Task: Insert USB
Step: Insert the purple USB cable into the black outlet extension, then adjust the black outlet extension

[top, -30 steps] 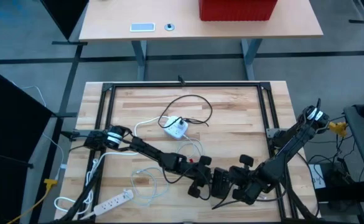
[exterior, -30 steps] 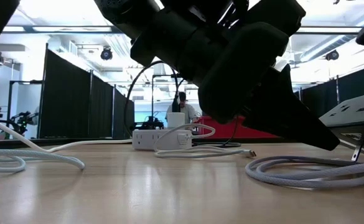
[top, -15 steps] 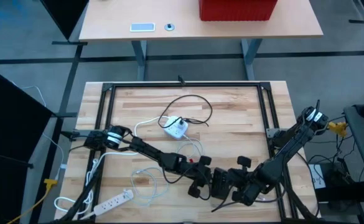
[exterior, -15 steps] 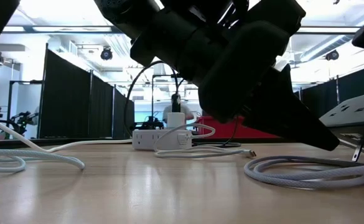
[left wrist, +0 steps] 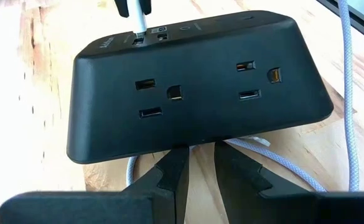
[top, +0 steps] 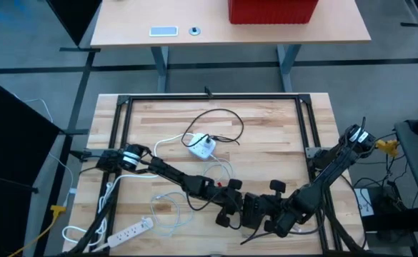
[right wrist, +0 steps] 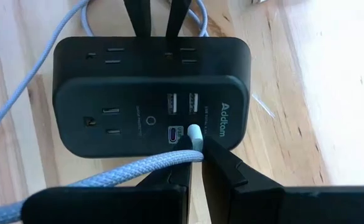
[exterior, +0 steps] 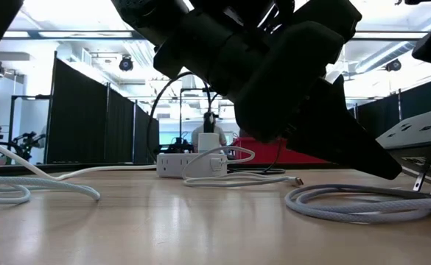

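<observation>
Over the last second the right claw (right wrist: 194, 163), clamped on the plug (right wrist: 193, 133), edged left to the hub (right wrist: 150, 93) at the table's near edge, which the left claw (left wrist: 197, 163) steadied narrowly; insertion looked nearly complete.

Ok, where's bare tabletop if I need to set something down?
Free: the far right stretch between the white adapter and the frame's right rail, and the far left corner. Crowded: the near edge, with both arms on the black power block, cable loops and the white power strip.
</observation>
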